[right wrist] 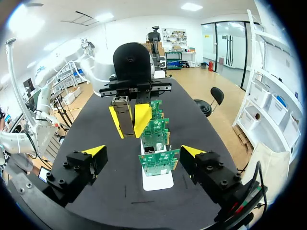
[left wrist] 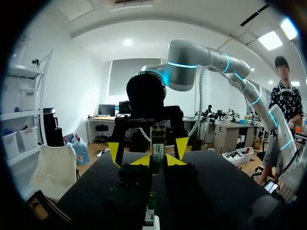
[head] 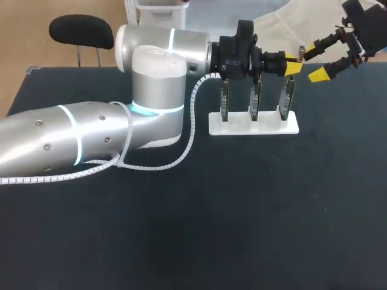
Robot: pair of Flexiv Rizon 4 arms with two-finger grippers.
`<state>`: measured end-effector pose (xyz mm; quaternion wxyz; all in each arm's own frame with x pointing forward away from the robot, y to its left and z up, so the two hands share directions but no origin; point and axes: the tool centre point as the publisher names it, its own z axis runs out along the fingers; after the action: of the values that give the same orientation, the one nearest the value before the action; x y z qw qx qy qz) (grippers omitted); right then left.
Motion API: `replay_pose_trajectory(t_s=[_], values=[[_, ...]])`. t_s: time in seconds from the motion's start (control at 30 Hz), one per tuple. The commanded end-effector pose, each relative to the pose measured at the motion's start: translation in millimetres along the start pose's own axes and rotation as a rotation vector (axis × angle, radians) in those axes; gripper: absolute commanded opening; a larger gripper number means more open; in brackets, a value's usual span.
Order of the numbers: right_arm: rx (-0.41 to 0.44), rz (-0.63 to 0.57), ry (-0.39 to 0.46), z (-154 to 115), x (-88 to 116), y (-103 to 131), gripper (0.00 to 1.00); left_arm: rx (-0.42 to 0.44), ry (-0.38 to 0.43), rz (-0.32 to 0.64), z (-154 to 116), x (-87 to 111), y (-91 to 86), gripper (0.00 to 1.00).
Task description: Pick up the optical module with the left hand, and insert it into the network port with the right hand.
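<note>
The left tool [head: 292, 65] is clamped on the optical module [left wrist: 157, 143]. It holds the module in the air over the right end of the white stand [head: 254, 125], which carries three circuit boards [head: 256, 96] at the far side of the worktop [head: 242, 211]. The right tool [head: 318, 60] is just to its right, wide open and gripping nothing. I judge the module light, rigid and smooth-cased, with delicate contacts. I would grip its free body squarely across the flat sides, leaving the insertion end clear for the network port [right wrist: 149, 149].
</note>
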<state>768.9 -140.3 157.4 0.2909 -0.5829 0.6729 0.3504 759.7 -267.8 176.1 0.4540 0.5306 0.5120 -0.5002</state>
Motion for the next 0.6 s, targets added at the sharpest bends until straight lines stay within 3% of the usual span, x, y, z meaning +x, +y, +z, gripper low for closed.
replay_pose_trajectory(t_s=[0.03, 0.6], values=[[0.005, -0.001, 0.0, 0.2, 0.3, 2.2, 1.0, 0.004, 0.005, 0.0, -0.2, 1.0, 3.6, 0.0], [0.005, -0.001, 0.0, 0.2, 0.3, 2.2, 1.0, 0.017, 0.043, -0.005, -0.9, 0.5, 12.3, 0.0]])
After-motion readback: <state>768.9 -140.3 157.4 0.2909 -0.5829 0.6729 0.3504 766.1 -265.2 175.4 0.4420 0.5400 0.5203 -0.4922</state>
